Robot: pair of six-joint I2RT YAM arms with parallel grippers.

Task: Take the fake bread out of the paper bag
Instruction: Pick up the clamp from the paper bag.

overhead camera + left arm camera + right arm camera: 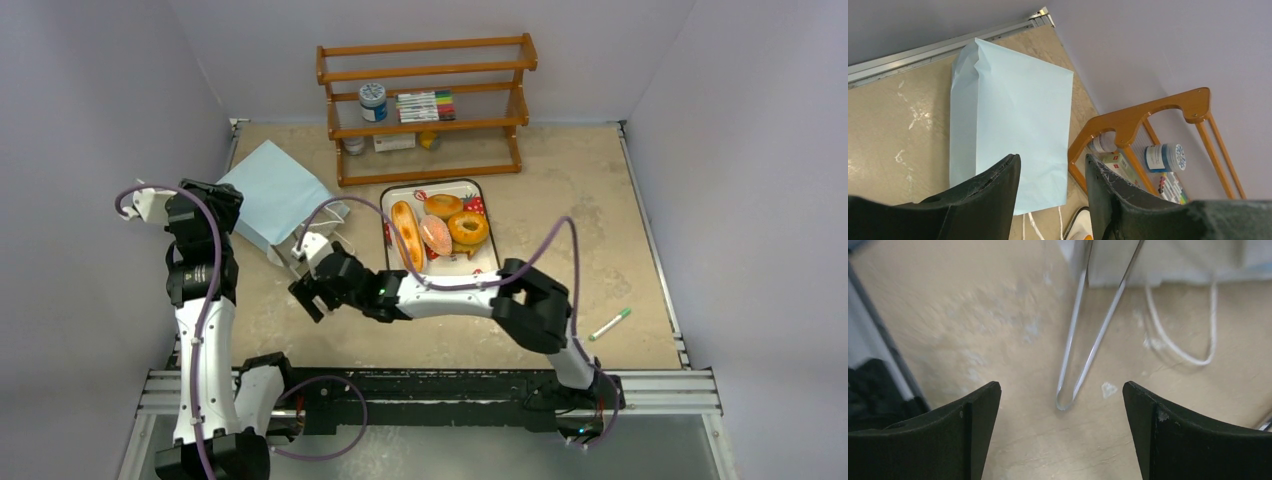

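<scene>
Lying flat at the upper left of the top view: paper bag [272, 192], light blue, mouth turned toward the middle of the frame, its cord handles [1201, 362] trailing loose on the surface [560, 200].

- Fake bread, out of the bag and resting on the strawberry-print tray [432, 186] at centre frame: long golden loaf [407, 235] on the tray's left side; pinkish oval [436, 236] just beside it; golden oval bun above; ring [468, 227] to the right. A brownish piece shows below the ring, too hidden to name.
- Progress, as a judgement: nearly or wholly done. The bag looks collapsed, but its inside is not visible, so whether a piece remains there cannot be told.
- Left pincer [1052, 159]: fingers partly apart, nothing between them, poised over the bag's left portion.
- Right pincer [1060, 386]: fingers wide apart and empty, low over the surface just below the bag's mouth, a handle loop lying ahead of it.
- Surface: beige, scuffed with pale marks, edged by a metal rail [660, 380] along the bottom of the frame.
- Room: plain pale walls [100, 90] on three sides. Wooden rack [430, 100] at upper centre, holding a jar [372, 102] and a row of markers [425, 105]. Green-capped pen [610, 324] lies at lower right, well apart from the tray.
</scene>
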